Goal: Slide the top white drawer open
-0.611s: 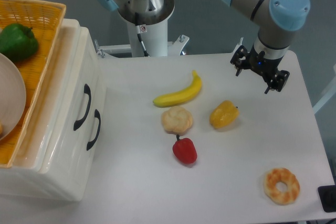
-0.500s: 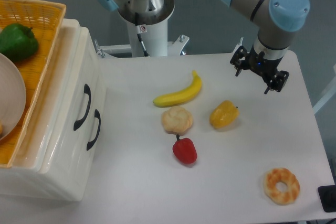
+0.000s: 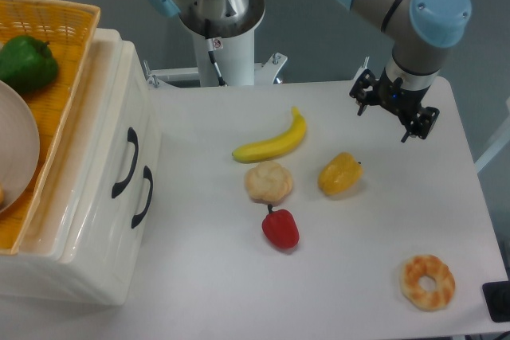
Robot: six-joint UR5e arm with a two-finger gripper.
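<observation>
The cream-white cabinet (image 3: 103, 117) stands at the left of the table with its two drawers facing right. The top white drawer (image 3: 102, 166) is closed, its front flush with the cabinet, and its curved black handle (image 3: 125, 163) sits just left of the lower drawer's identical handle (image 3: 143, 197). My gripper (image 3: 392, 111) hovers over the far right of the table, well away from the cabinet. It looks open and holds nothing.
A yellow wicker basket (image 3: 68, 45) with a green pepper (image 3: 26, 63) and a white plate (image 3: 16, 149) sits on the cabinet. On the table lie a banana (image 3: 273, 142), a bun (image 3: 268, 181), a yellow pepper (image 3: 339, 173), a red pepper (image 3: 280, 228) and a doughnut (image 3: 427, 281).
</observation>
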